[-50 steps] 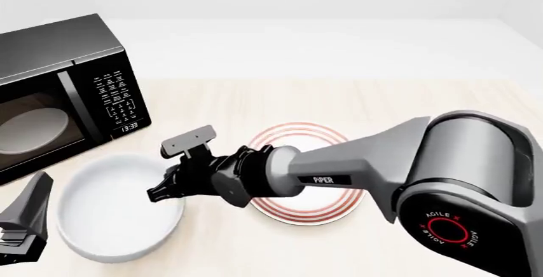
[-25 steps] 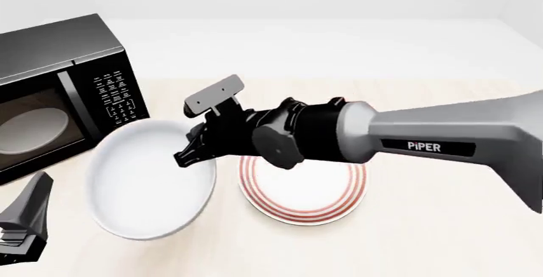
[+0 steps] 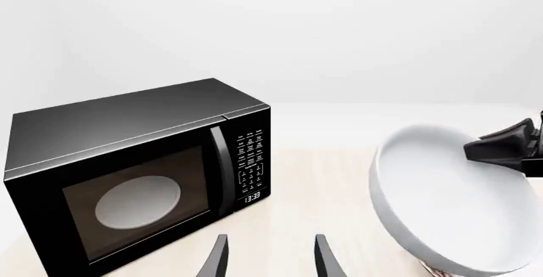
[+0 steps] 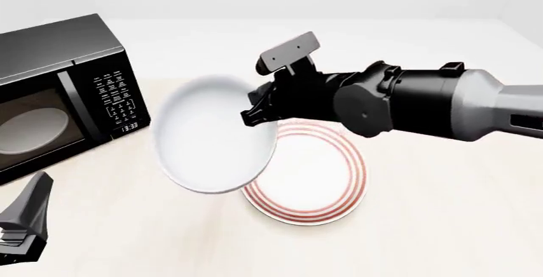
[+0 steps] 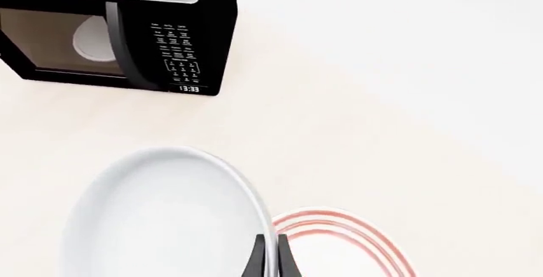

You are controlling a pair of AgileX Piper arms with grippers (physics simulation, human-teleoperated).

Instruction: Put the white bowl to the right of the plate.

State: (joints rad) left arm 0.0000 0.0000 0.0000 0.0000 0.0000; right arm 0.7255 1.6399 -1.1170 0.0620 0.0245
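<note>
Partly hidden: flat round red-ringed white plate [image 4: 318, 182], its left edge behind the bowl.
Bowl: deep glossy white bowl [image 4: 213, 136], lifted, tilted.
Right gripper [image 4: 252, 113]: clamped on bowl's rim.
Left gripper [image 3: 269, 258]: fingers apart, cut off.

plate [image 4: 318, 182]: flat on the table [image 4: 441, 226], roughly mid-table, using it as the anchor for everything else
white bowl [image 4: 213, 136]: up off the table, tilted, left of the plate and overlapping its left edge in the front view
right claw [image 4: 253, 113]: above the plate's far-left side, pinching the bowl's rim nearest the plate
microwave [image 4: 63, 93]: far left of the plate, further back on the table
left claw [image 4: 21, 226]: well left of the plate, nearer the front edge, apart from everything
</note>
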